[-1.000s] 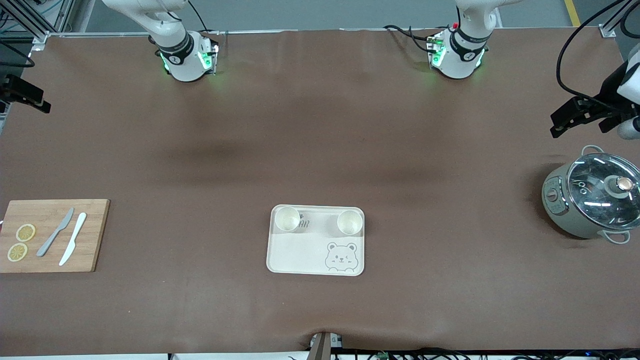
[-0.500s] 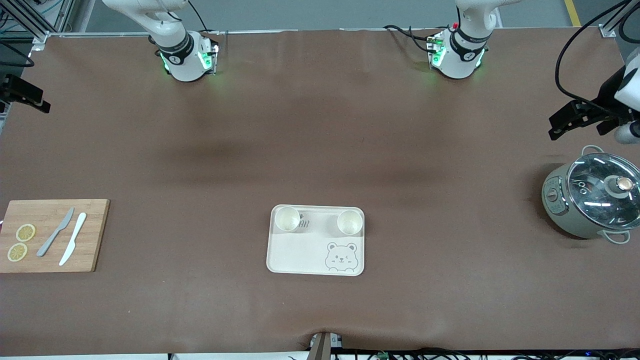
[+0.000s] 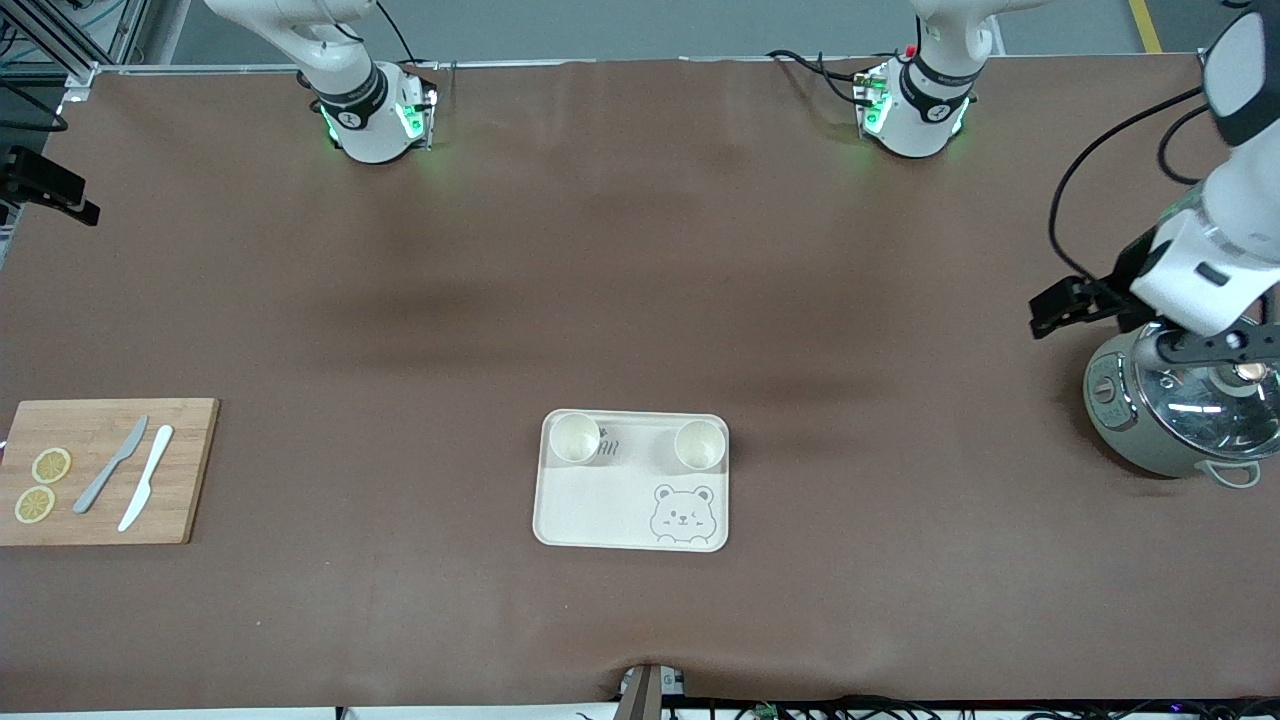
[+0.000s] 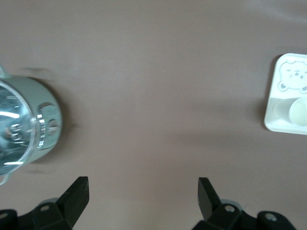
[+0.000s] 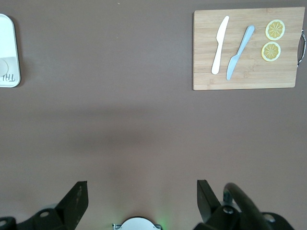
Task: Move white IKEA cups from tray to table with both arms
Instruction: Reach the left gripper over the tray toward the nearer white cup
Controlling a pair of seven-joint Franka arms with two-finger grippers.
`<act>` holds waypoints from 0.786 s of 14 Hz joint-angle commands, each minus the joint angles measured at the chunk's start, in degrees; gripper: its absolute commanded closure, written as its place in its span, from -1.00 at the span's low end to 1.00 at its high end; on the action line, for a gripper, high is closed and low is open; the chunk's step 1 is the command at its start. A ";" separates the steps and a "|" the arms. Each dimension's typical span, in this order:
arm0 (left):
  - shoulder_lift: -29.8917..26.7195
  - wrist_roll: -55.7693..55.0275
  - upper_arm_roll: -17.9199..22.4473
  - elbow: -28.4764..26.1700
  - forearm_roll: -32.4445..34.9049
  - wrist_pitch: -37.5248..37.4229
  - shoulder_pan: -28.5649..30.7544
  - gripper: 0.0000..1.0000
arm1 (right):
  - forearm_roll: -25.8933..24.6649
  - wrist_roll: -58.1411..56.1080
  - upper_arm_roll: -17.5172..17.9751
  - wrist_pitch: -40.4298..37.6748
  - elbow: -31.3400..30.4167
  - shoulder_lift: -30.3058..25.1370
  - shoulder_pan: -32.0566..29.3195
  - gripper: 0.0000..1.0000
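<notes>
**Ana:** What was the left hand (image 4: pixel 142 199) doing?

**Ben:** Its fingers (image 4: pixel 76 194) were spread wide apart and held nothing. It hung in the air over the bare brown table (image 3: pixel 640 300), at the left arm's end, just beside the grey-green pot (image 3: pixel 1180 405) with the glass lid.

**Ana:** And the right hand (image 5: pixel 139 199)?

**Ben:** It was wide open too, and it was empty. It hung over the table at the right arm's end. The arm waited there, up near its base.

**Ana:** Where were the white cups?

**Ben:** One cup (image 3: pixel 575 438) and the other cup (image 3: pixel 699 445) both stood upright on the cream tray (image 3: pixel 600 515) in the middle of the table. They were in the two tray corners farther from the front camera, well apart from each other. A little bear (image 3: pixel 682 514) was drawn on the tray, nearer the front camera.

**Ana:** Anything else?

**Ben:** A wooden board (image 3: pixel 100 470) lay at the right arm's end. On it were a grey knife (image 3: pixel 110 465), a white knife (image 3: pixel 146 478) and two lemon slices (image 3: pixel 42 484).
</notes>
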 commanded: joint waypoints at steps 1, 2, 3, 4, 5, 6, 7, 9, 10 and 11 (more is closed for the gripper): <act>4.24 -6.73 -0.12 1.18 -0.51 2.13 -4.32 -1.00 | 0.53 -0.67 0.56 -0.59 1.47 0.88 -1.00 -1.00; 5.73 -9.90 -0.12 1.36 -0.51 3.88 -5.64 -1.00 | 0.53 -0.67 0.56 -0.59 1.47 0.88 -0.91 -1.00; 7.49 -12.71 -0.12 1.54 -0.60 7.03 -7.48 -1.00 | 0.53 -0.67 0.56 -0.59 1.47 0.88 -0.91 -1.00; 9.51 -15.35 -0.04 1.89 -0.60 9.76 -9.07 -1.00 | 0.53 -0.67 0.56 -0.59 1.47 0.88 -0.91 -1.00; 12.05 -17.55 -0.03 2.50 -0.52 12.57 -10.65 -1.00 | 0.53 -0.75 0.56 -0.59 1.47 0.88 -0.91 -1.00; 14.43 -19.49 0.23 3.29 -0.43 15.73 -12.93 -1.00 | 0.53 -0.75 0.56 -0.50 1.47 0.97 -1.17 -1.00; 16.36 -21.42 0.49 4.25 -0.43 18.20 -14.69 -1.00 | 0.61 -0.84 0.56 -0.50 1.47 1.06 -1.26 -1.00; 19.80 -25.99 0.58 5.05 -0.43 21.02 -17.16 -1.00 | 0.61 -0.84 0.56 -0.50 1.47 1.06 -1.26 -1.00; 21.12 -28.62 0.67 5.05 -0.25 23.12 -19.00 -1.00 | 0.53 -0.76 0.56 -0.50 1.47 1.14 -1.26 -1.00; 22.17 -32.13 0.76 4.97 0.62 25.23 -20.67 -1.00 | 0.53 -0.93 0.47 -0.50 1.47 1.75 -1.35 -1.00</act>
